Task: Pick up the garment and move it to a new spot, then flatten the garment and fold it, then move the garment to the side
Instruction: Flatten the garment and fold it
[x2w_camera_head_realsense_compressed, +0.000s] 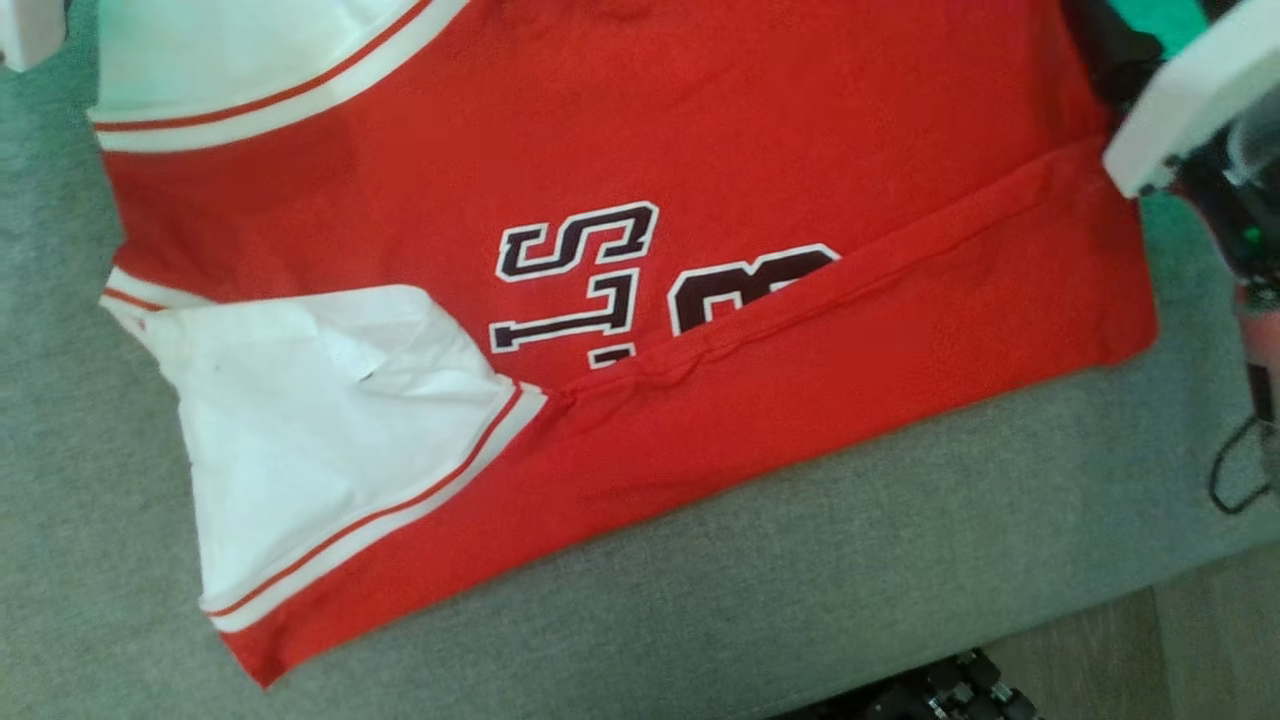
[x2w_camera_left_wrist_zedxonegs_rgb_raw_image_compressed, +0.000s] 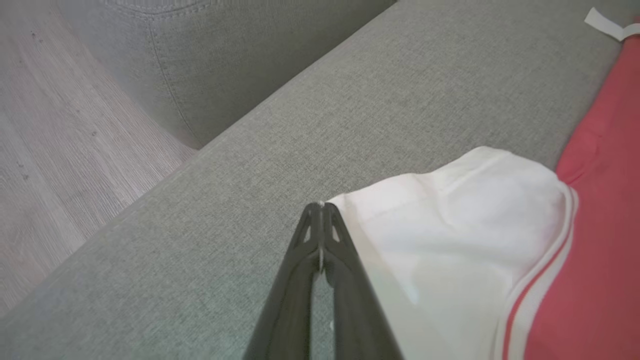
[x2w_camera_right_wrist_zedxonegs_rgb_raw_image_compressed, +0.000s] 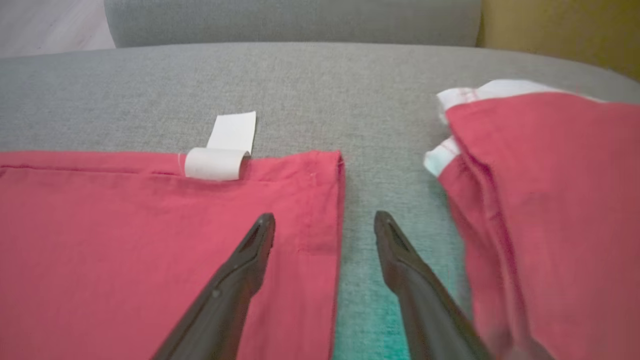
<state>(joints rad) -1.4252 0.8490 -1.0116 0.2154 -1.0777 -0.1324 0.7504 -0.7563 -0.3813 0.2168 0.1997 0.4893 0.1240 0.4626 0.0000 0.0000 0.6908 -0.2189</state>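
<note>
While the red jersey (x2w_camera_head_realsense_compressed: 700, 130) lies spread across the grey sofa (x2w_camera_head_realsense_compressed: 800, 560) seat, its dark lettering (x2w_camera_head_realsense_compressed: 580, 280), outlined in white, faces up in the head view. A long strip of its lower edge is folded back over the front and covers part of the print. One white sleeve (x2w_camera_head_realsense_compressed: 330, 430), trimmed with a thin red stripe, lies flat at the lower left of that view, creased in the middle; a second sleeve (x2w_camera_head_realsense_compressed: 230, 50) of the same kind sits at the upper left. The right arm's pale forearm (x2w_camera_head_realsense_compressed: 1190, 100) shows at the upper right, by the jersey's right edge. Seen from the left wrist, the left hand (x2w_camera_left_wrist_zedxonegs_rgb_raw_image_compressed: 320, 205) has its two dark fingers pressed together, tips right at the corner of a white sleeve's hem — whether any cloth is caught between them cannot be told. Grey upholstery stretches past the tips, and a wooden floor (x2w_camera_left_wrist_zedxonegs_rgb_raw_image_compressed: 50, 150) shows beyond the sofa's edge. Seen from the right wrist, the right hand (x2w_camera_right_wrist_zedxonegs_rgb_raw_image_compressed: 325, 225) is spread wide and holds nothing: one finger is over a flat red corner of the jersey, the other over bare sofa beside it. A small white label (x2w_camera_right_wrist_zedxonegs_rgb_raw_image_compressed: 220, 150) curls out from the hem ahead of the first finger. Across the gap, a bunched red fold (x2w_camera_right_wrist_zedxonegs_rgb_raw_image_compressed: 540, 200) with white trim looks blurred — its link to the flat part is not clear.
</note>
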